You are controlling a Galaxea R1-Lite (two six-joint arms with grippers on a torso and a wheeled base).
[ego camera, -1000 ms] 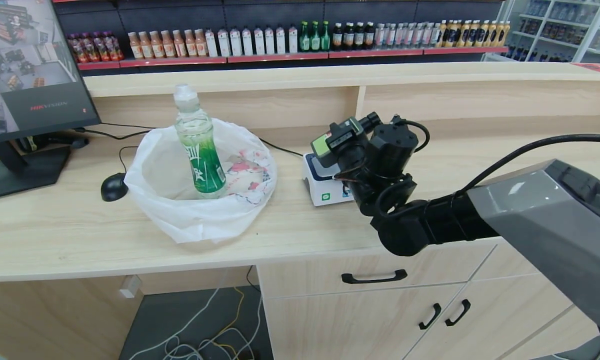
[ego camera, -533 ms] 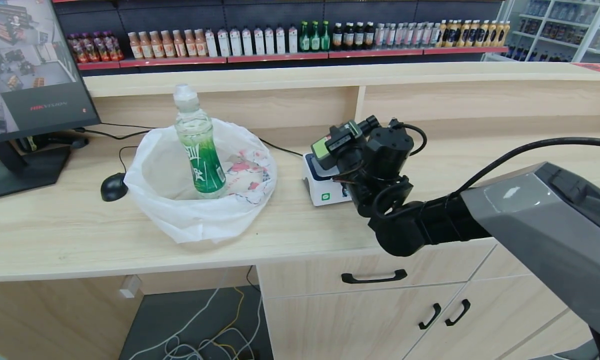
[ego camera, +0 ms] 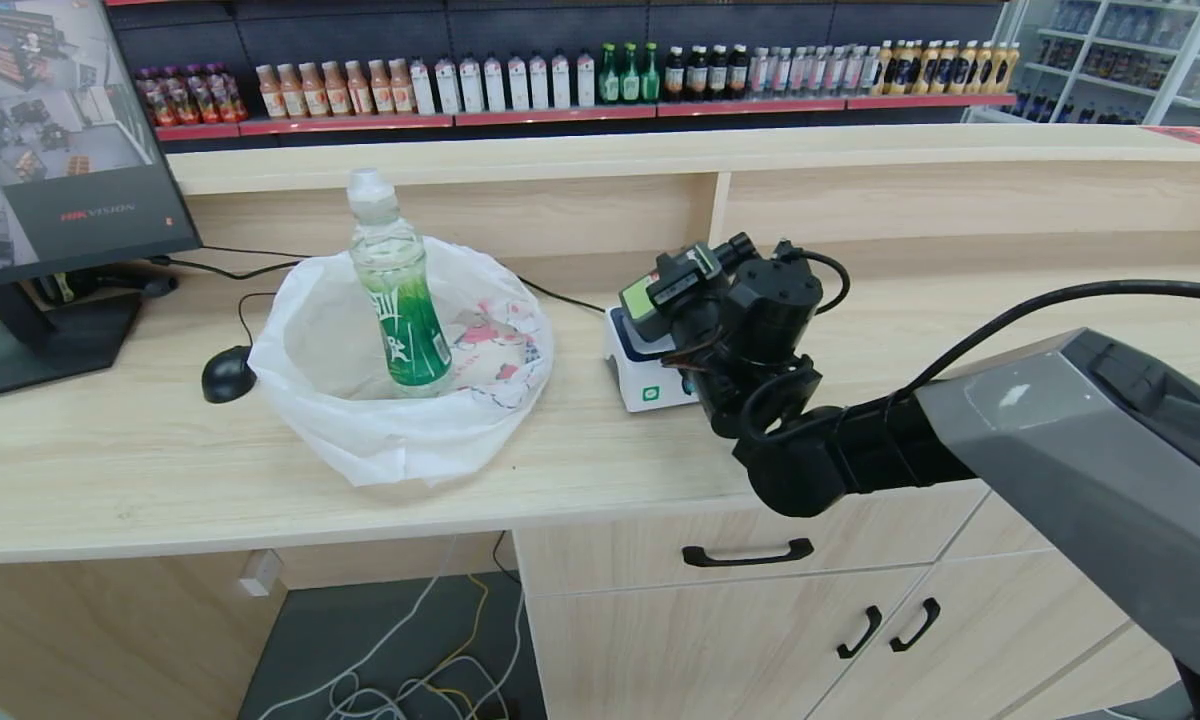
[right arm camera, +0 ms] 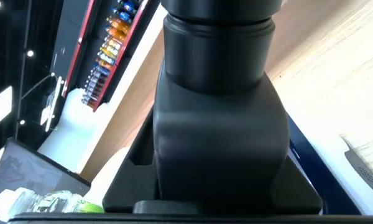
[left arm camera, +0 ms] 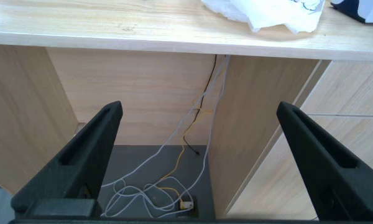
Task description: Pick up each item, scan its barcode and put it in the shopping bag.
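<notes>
Clear, green-labelled plastic bottle (ego camera: 400, 300) upright inside the white plastic shopping bag (ego camera: 360, 440) on the pale wooden counter (ego camera: 110, 480): one item apparently bagged. Right gripper (ego camera: 675, 290) over the white scanner box (ego camera: 632, 370), its grip impossible to tell. Left gripper (left arm camera: 199, 118) spread empty below the counter edge.

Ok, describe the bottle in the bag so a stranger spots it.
On the pale wooden counter, left of the white box-shaped scanner, sits a crumpled white plastic shopping bag. Upright inside stands a clear plastic bottle with a green label, the counter's only bottle.
</notes>
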